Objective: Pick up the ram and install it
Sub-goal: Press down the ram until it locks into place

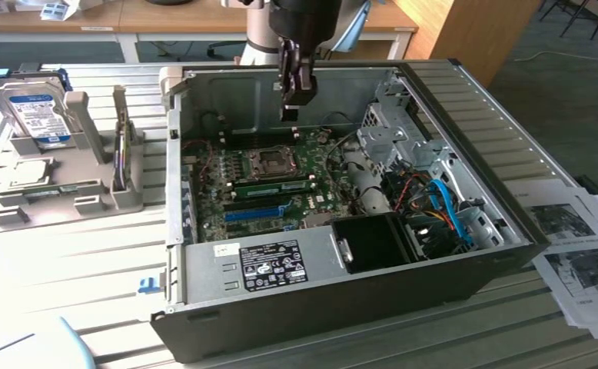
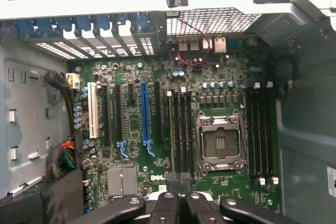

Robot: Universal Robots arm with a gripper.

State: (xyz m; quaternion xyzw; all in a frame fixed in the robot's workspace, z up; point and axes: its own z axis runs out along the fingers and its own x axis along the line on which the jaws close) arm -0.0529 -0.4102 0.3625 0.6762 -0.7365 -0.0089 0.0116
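The ram [image 1: 274, 185], a thin green stick, lies along the memory slots just in front of the CPU socket [image 1: 271, 160] on the motherboard inside the open computer case [image 1: 483, 154]. My gripper [image 1: 290, 115] hangs above the board, over its far edge and clear of the stick, with its fingers shut and nothing visible between them. In the wrist view the shut gripper [image 2: 178, 200] sits over the near end of the black memory slots [image 2: 181, 129], beside the CPU socket [image 2: 220, 142]. From this edge-on angle I cannot tell which slot holds the stick.
A silver, blue-labelled hard drive [image 1: 34, 111] stands in a grey fixture [image 1: 84, 200] at the exterior view's left. A bright blue slot [image 1: 255, 213], a black fan housing [image 1: 376, 242] and cables [image 1: 443, 207] fill the case. Printed sheets [image 1: 576, 254] lie at the right.
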